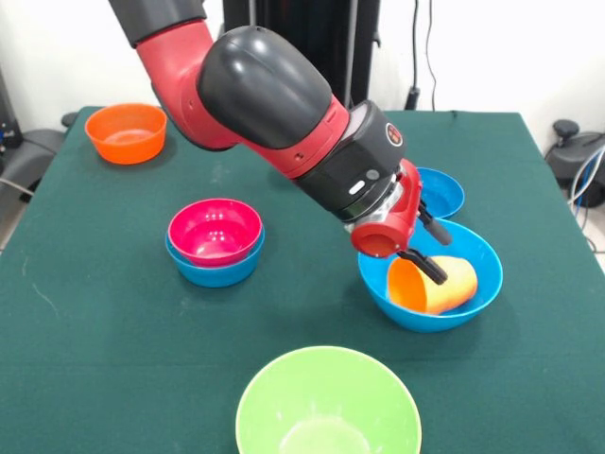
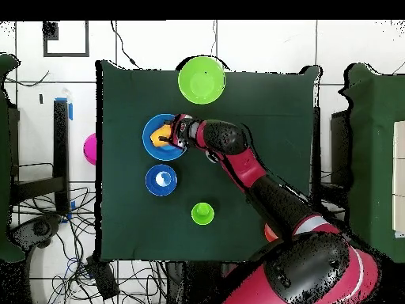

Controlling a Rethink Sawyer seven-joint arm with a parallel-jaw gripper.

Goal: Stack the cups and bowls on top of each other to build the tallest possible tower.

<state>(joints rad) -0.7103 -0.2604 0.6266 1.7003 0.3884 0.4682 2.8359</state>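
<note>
Your Sawyer arm is reaching down over the green table (image 1: 113, 331), its claw (image 1: 427, 248) dipping into the large blue bowl (image 1: 473, 293) where the orange-yellow cup (image 1: 444, 286) is lying on its side, mouth toward the camera. One black finger is resting against the cup's rim and the other is standing apart behind it, so the claw is looking spread rather than clenched, though you cannot tell for certain whether it is gripping the cup wall.

As for progress, you are looking at an early stage. The only real stack showing is the small pink-red bowl (image 1: 215, 229) sitting nested in a small blue bowl (image 1: 216, 270) near the table's middle. The cup in the large bowl is hardly counting as tower, since it is toppled. Everything else is waiting alone: the small orange bowl (image 1: 126, 132) at the far corner, a second small blue bowl (image 1: 444, 192) just behind the large one, the large lime green bowl (image 1: 327, 402) at the near edge, and, in the overhead view, the light green cup (image 2: 202, 213) standing by itself. The purple bowl is not clearly showing.
</note>
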